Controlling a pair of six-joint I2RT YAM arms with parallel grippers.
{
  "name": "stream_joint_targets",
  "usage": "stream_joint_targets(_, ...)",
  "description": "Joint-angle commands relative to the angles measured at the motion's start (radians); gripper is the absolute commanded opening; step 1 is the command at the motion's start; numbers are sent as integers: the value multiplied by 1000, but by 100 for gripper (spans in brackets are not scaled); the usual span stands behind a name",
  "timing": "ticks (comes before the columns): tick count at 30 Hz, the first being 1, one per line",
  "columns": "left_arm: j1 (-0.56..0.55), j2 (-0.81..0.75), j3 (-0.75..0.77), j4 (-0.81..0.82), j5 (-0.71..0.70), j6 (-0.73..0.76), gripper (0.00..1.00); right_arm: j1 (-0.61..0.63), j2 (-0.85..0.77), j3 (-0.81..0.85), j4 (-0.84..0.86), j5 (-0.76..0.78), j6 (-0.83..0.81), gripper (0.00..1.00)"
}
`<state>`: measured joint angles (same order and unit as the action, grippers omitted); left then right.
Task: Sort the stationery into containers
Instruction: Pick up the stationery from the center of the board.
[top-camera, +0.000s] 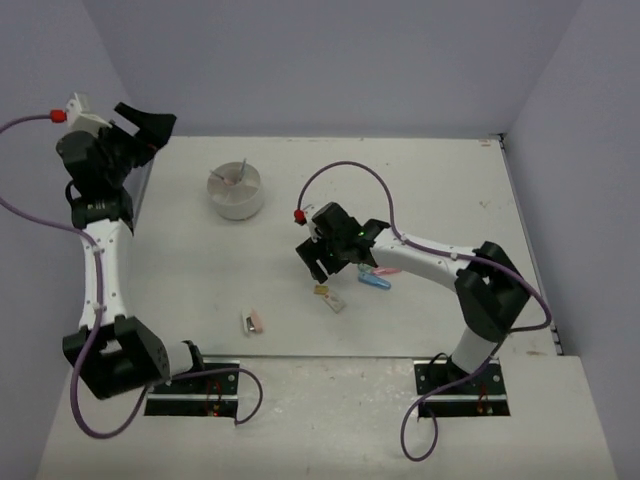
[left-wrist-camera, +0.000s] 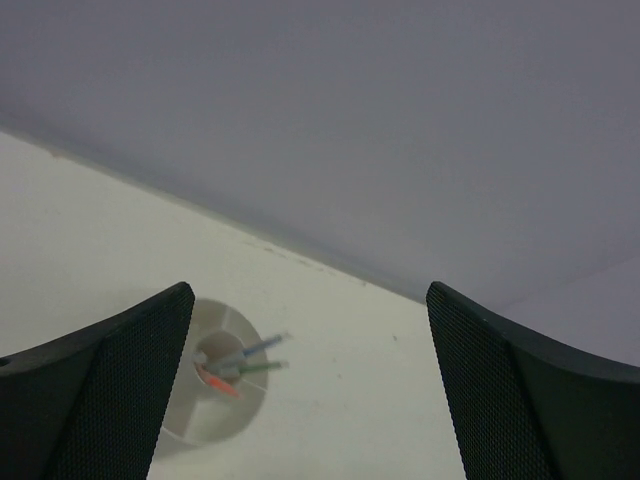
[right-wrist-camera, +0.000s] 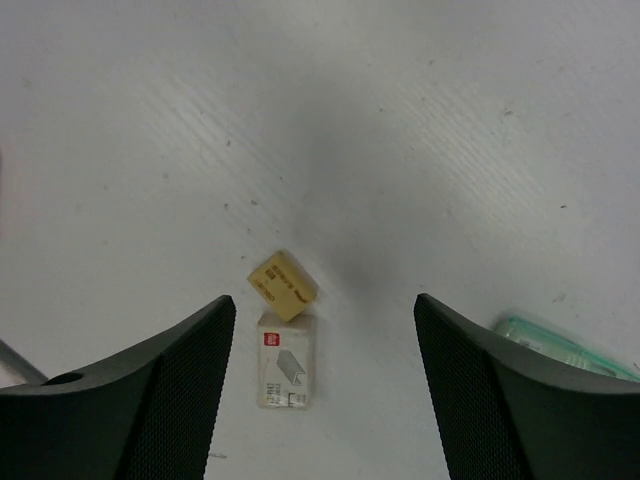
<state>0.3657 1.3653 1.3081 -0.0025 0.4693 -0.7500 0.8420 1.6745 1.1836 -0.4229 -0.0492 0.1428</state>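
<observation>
Tan eraser (right-wrist-camera: 283, 285) lies below the right fingers (right-wrist-camera: 150, 400), touching neither.

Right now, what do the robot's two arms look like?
The left arm and right arm are white with black joints, each trailing a purple cable with a red cap. The left gripper and right gripper are black with mesh-textured fingers.

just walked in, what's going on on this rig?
Stationery sorting, mid-run. The right gripper hovers open over a small tan block eraser and a little white printed box lying side by side, nothing gripped yet. The left gripper is raised at the far left, open and empty, facing the round white divided dish, which holds a few thin pens.
</observation>
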Motion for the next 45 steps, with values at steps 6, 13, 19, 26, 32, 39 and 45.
stream_joint_targets(6, -175, -541, -340, -93, 34, 67, 100, 86, 199, 145, -142, 63, -230, 63)
stream_joint_targets(13, -214, -617, -386, -236, 64, 219, 100, 80, 271, 178, -197, -25, -223, 56)
stream_joint_targets(19, -216, -615, -466, -184, 131, 215, 100, 81, 274, 133, -163, 29, -211, 43)
stream_joint_targets(26, -216, -615, -476, -160, 152, 232, 100, 81, 322, 136, -181, 91, -207, 41)
stream_joint_targets(32, -215, -611, -501, -140, 163, 224, 100, 80, 316, 130, -192, 100, -195, 46)
stream_joint_targets(39, -216, -608, -512, -116, 181, 218, 100, 80, 320, 135, -197, 84, -188, 47)
stream_joint_targets(45, -216, -604, -517, -106, 195, 213, 100, 81, 297, 127, -212, 53, -185, 38)
